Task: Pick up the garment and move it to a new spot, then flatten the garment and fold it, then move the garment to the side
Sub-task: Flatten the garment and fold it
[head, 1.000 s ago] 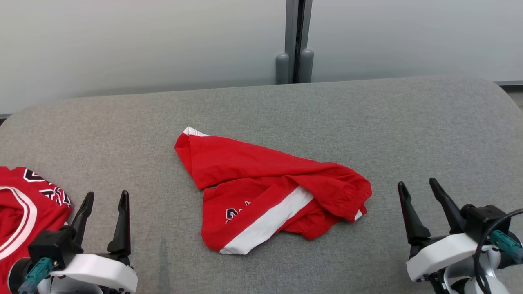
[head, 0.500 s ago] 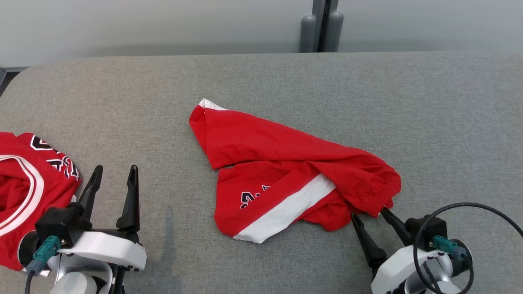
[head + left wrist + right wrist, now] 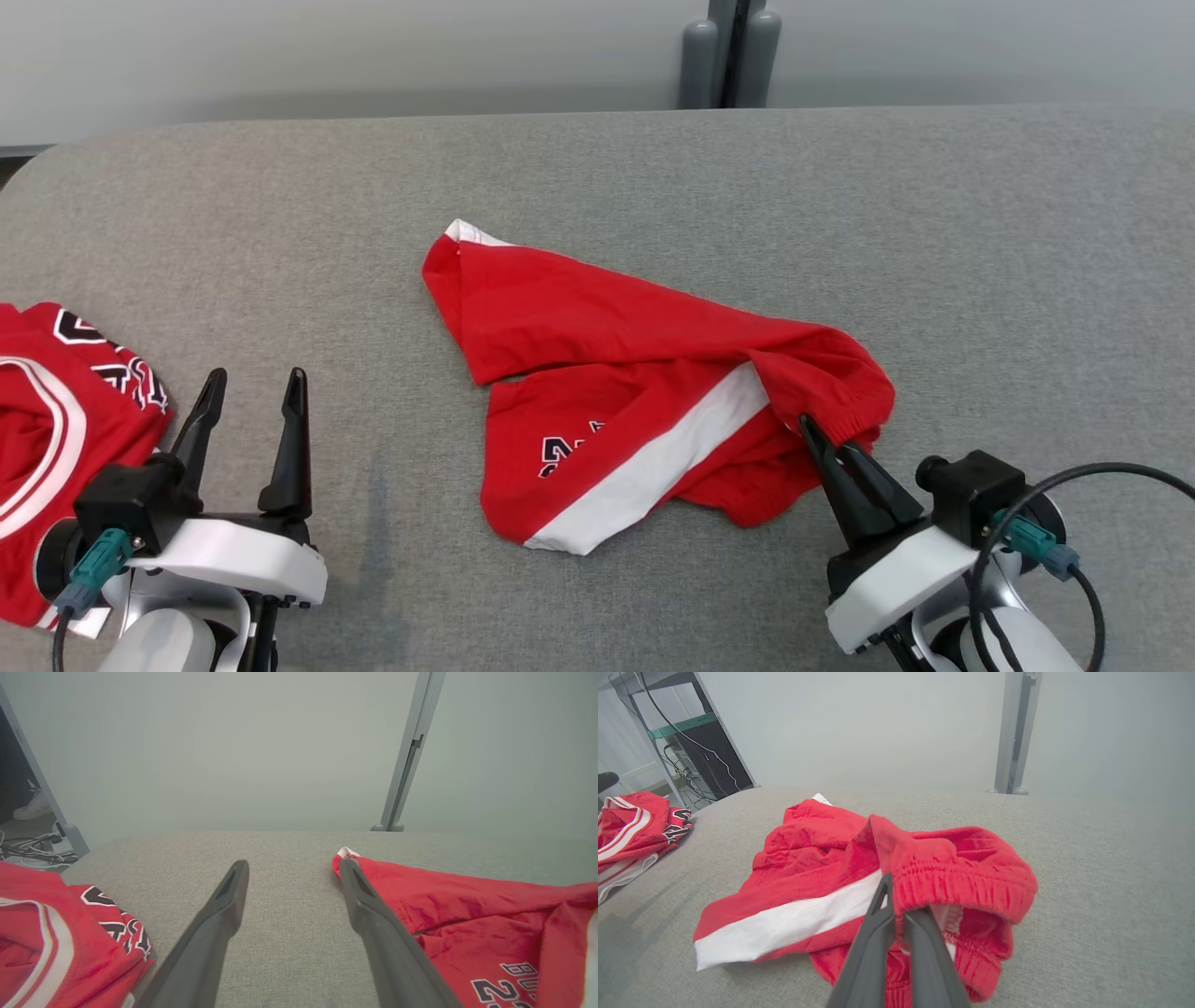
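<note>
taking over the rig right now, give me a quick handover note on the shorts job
Left gripper: open, empty, beside the red jersey at the left edge.
Right gripper: shut on the red shorts at the elastic waistband.
Shorts: lying crumpled mid grey surface.
Done: the grasp only.
Left: lift and move, flatten, fold, set aside.

Head camera looks steeply down on the grey table (image 3: 934,233). Both wrist cameras sit low, close to its surface, facing the far wall (image 3: 233,742); all share the red garment (image 3: 579,317).
</note>
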Tool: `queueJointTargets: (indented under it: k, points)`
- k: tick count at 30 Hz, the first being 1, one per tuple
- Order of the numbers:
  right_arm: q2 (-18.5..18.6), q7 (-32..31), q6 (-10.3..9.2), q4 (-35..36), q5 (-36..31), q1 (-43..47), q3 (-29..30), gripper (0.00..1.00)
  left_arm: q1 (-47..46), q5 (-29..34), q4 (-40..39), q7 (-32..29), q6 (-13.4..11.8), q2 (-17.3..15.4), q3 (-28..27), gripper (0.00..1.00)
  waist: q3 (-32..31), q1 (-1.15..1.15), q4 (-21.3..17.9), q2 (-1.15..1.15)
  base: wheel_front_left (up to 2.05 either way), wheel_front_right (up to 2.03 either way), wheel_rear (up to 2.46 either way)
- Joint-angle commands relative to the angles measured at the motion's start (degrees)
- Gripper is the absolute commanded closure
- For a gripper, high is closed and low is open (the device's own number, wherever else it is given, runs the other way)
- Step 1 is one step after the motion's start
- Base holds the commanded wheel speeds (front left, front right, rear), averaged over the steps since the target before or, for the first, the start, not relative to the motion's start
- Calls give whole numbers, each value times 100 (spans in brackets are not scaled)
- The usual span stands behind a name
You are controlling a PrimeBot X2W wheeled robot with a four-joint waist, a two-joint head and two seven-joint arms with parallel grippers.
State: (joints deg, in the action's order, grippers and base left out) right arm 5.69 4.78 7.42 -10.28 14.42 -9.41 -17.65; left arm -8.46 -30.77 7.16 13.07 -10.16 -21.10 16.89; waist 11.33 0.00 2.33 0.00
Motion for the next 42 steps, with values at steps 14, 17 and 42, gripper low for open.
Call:
queueJointTargets:
  k: [14,17,42]
  points:
    - [119,-454,13,1435,-41,-87,370,100,-136,13,-58,-39,-71,-110,-8,0,33,0,-239,0,0,0,0]
    - [109,-493,13,1336,10,-129,587,100,-197,33,-78,-58,-56,-112,25,0,107,0,-215,0,0,0,0]
    - [275,-145,13,-1707,748,-1964,905,100,-926,122,59,59,181,34,228,0,1167,0,144,0,0,0,0]
